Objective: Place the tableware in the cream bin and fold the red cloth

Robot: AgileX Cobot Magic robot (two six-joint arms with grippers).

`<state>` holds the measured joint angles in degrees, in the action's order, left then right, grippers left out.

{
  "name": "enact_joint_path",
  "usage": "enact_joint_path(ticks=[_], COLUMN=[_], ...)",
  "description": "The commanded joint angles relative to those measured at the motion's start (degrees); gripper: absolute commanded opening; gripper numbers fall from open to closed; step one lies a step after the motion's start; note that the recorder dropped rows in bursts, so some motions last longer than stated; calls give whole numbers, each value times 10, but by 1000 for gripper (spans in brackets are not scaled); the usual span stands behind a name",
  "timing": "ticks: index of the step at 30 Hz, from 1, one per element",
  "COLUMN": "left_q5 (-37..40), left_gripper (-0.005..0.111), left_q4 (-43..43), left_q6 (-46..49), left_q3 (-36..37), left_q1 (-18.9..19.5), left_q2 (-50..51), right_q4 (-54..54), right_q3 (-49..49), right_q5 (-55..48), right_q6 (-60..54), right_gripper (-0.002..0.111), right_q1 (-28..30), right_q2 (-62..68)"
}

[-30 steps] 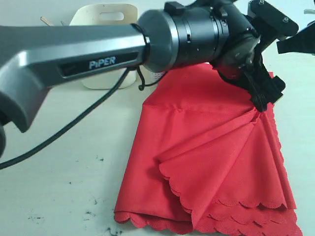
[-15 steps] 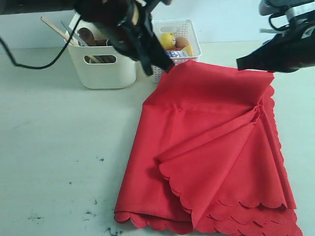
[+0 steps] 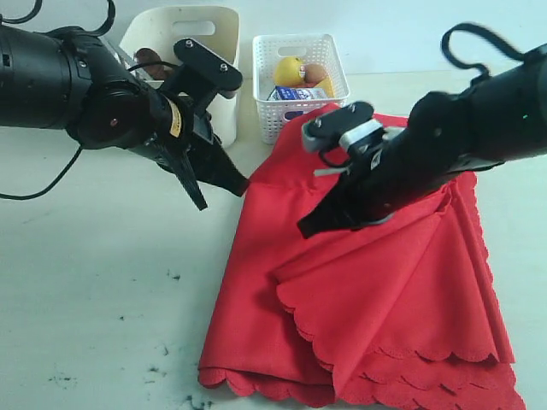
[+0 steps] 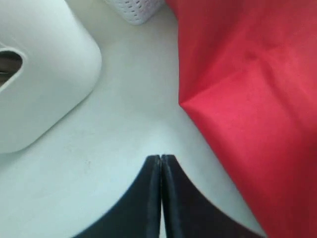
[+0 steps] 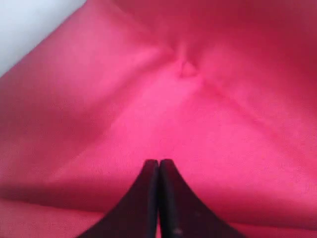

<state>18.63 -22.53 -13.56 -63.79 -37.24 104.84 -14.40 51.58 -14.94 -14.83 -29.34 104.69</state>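
The red cloth [image 3: 385, 299] lies folded on the table, its top layer fanned out from a pinch near its right edge, scalloped hems toward the front. My left gripper [image 3: 240, 184] is shut on nothing, just above the bare table beside the cloth's left edge [image 4: 247, 99]. My right gripper [image 3: 304, 230] is also shut and empty, and hovers over the cloth's middle [image 5: 198, 99]. The cream bin [image 3: 198, 24] stands at the back, partly behind my left arm, and is also in the left wrist view [image 4: 39, 74]. A dark brown piece of tableware [image 3: 152, 60] pokes out of it.
A white lattice basket [image 3: 301, 44] stands right of the cream bin, touching the cloth's far edge; it holds a lemon [image 3: 291, 68], an egg [image 3: 316, 73] and a milk carton [image 3: 295, 92]. Dark smudges mark the table at the front left.
My left arm has swung back from over the cloth to its left edge, and its gripper has shut. My right arm has come down from the far right over the cloth's middle.
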Motion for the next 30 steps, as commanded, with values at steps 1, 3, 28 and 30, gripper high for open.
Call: enact_joint_path(ticks=[1, 3, 28, 30], left_q5=[-15, -26, -142, -145], left_gripper=[2, 2, 2, 2], left_q4=[2, 0, 26, 26], left_q6=[-4, -4, -1, -1], left_q3=[3, 3, 3, 3], left_q1=[1, 1, -43, -57], left_q2=[0, 0, 103, 110], right_q4=[18, 43, 419, 440], right_q3=[4, 4, -109, -81], right_q5=[-52, -113, 49, 57], right_q6=[-6, -3, 414, 414], right_gripper=[0, 0, 0, 0], right_q1=[-2, -2, -2, -2], right_q2=[40, 35, -212, -156])
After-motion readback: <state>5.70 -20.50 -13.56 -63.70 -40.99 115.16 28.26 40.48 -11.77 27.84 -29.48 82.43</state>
